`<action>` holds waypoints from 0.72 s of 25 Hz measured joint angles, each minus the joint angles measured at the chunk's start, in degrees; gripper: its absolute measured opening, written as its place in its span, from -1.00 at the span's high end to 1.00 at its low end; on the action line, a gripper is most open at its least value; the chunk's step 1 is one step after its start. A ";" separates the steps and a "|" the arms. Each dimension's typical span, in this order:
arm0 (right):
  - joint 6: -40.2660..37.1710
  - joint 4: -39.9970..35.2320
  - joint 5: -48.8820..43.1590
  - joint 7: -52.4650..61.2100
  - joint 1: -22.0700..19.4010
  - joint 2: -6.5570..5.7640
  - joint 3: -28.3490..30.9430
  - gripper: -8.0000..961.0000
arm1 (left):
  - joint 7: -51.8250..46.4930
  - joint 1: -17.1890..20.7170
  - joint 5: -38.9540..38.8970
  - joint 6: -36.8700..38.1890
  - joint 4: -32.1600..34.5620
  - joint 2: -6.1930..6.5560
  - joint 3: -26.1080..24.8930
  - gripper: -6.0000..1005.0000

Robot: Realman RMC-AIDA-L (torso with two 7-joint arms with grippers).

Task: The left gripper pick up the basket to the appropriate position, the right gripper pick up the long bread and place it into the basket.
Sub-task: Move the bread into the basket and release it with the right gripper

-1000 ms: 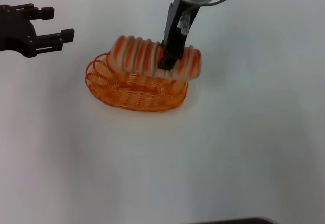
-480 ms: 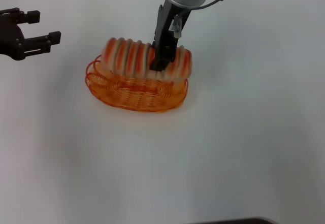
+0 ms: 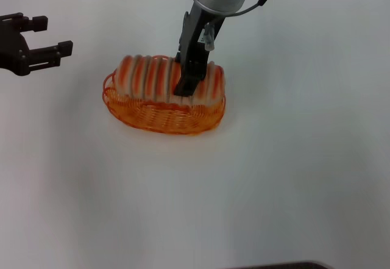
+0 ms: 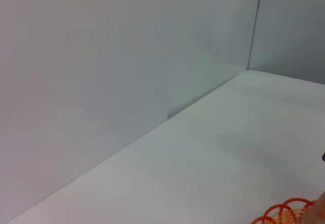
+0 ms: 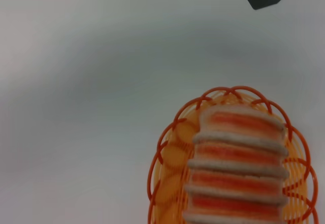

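The right end effector (image 3: 186, 89) is clamped across the long bread (image 3: 159, 77) near its middle, the loaf held lengthwise just above the basket (image 3: 159, 118) on the white counter (image 3: 274, 177). Judged by its look, the ridged toy loaf is light and somewhat soft, so a mid-length pinch across the width balances it; the ridges should resist slipping. The wire basket looks light and springy, best taken by its looped rim. The left end effector (image 3: 49, 52) hangs well apart to the basket's left, fingers spread, holding nothing.
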 joint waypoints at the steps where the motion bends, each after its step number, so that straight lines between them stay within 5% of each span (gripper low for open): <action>1: -0.02 0.02 0.15 -0.02 -0.02 0.00 -0.02 -0.08 | 0.01 0.02 0.00 0.07 0.00 -0.02 0.02 -0.40; 12: 0.83 -0.24 0.48 0.68 -1.34 -0.36 0.52 -0.50 | 0.35 0.15 -0.01 0.49 -0.33 -0.13 0.28 -0.40; 18: 3.77 -0.75 2.31 -0.07 -3.80 -0.88 6.07 -0.58 | 0.40 0.10 -0.08 1.45 -0.32 -0.12 0.41 -0.40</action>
